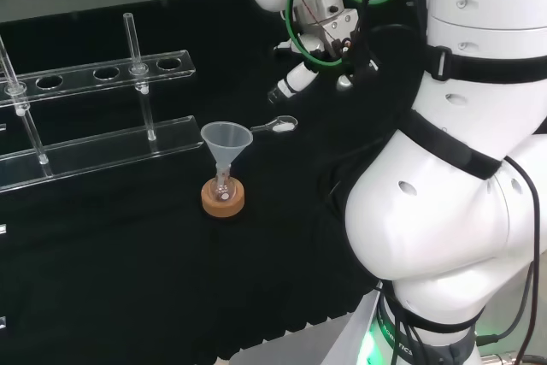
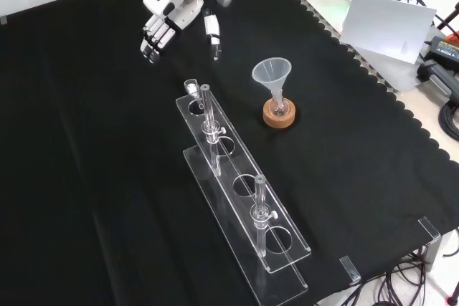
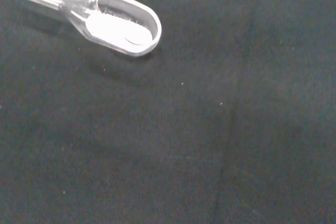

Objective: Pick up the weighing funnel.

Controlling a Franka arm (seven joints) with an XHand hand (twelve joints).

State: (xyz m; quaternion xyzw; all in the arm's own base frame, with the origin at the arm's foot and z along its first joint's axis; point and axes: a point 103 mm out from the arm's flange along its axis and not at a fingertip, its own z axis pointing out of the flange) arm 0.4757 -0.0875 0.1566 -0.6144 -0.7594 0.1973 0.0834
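Observation:
The weighing funnel (image 3: 118, 22), a small clear scoop with a short stem and white powder in its bowl, lies on the black cloth. In the head view the weighing funnel (image 1: 283, 125) rests just right of the big funnel, below the hand (image 1: 318, 55). Seen from the front, the weighing funnel (image 2: 191, 87) lies at the far end of the tube rack. The hand (image 2: 168, 21) hovers above and behind it, open, with relaxed fingers (image 2: 152, 39) pointing down and the thumb (image 2: 213, 35) spread apart. Nothing is in the hand.
The big funnel (image 2: 271, 73) stands in a small flask on a cork ring (image 2: 279, 115), right of the weighing funnel in the front view. A clear tube rack (image 2: 244, 184) with two upright glass tubes runs toward the camera. A white sheet (image 2: 384, 23) lies beyond the cloth's scalloped edge.

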